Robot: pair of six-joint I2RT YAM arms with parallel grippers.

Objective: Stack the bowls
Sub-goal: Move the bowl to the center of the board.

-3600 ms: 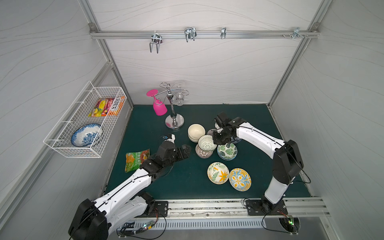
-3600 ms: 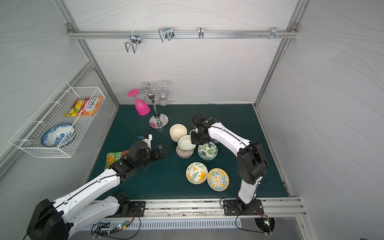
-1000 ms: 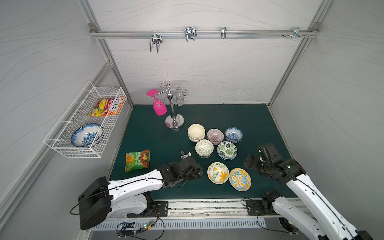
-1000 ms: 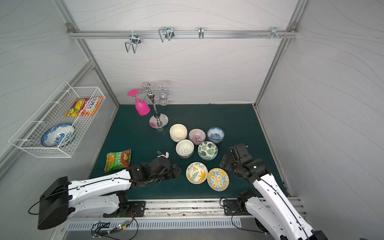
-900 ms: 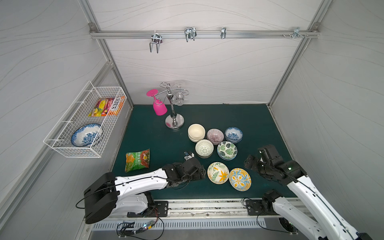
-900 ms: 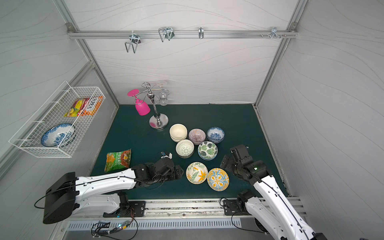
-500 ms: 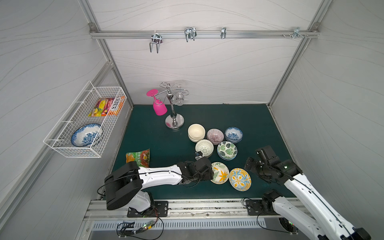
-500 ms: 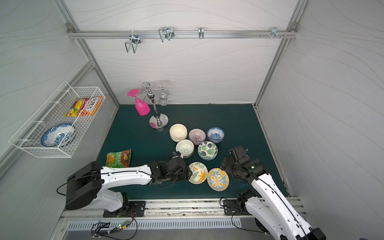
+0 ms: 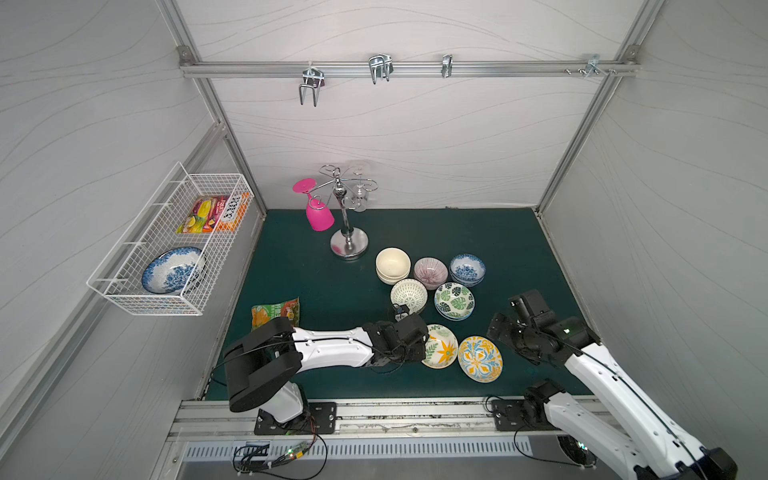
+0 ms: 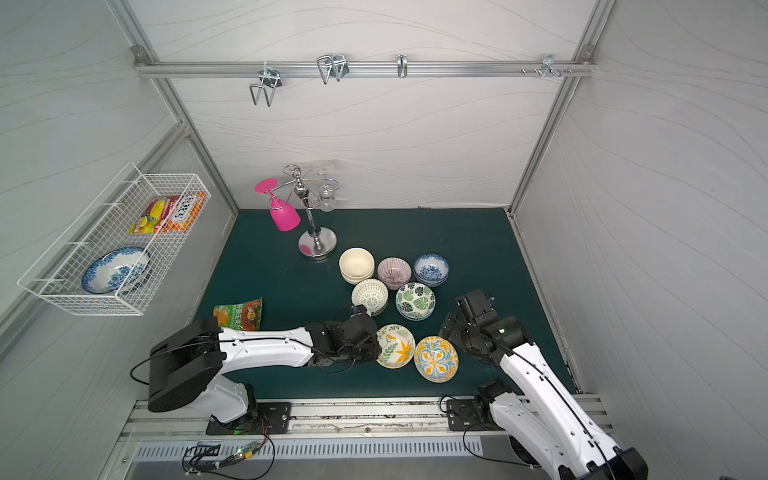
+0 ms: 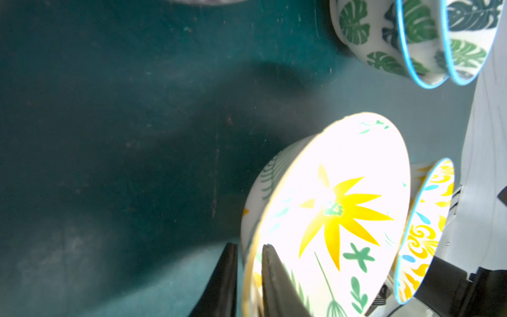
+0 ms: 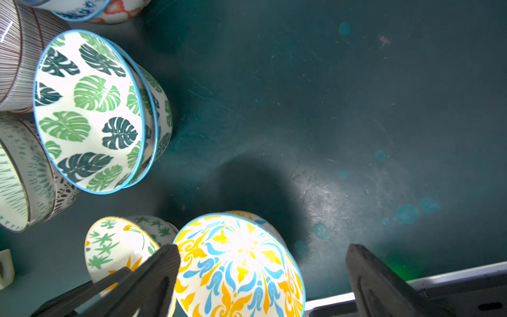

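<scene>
Your left gripper (image 11: 248,249) pinches the near rim of the yellow-flower bowl (image 11: 329,208), one finger inside, one outside. Straight beyond the jaws, just beside that bowl, sits the yellow-and-blue bowl (image 12: 238,260), between the wide-spread jaws of your right gripper (image 12: 263,248). That's probably where the held bowl goes. The green-leaf stack (image 12: 87,109) stands farther off.

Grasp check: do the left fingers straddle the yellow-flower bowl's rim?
Yes, one of the left fingers sits inside the yellow-flower bowl, the other outside its wall.
</scene>
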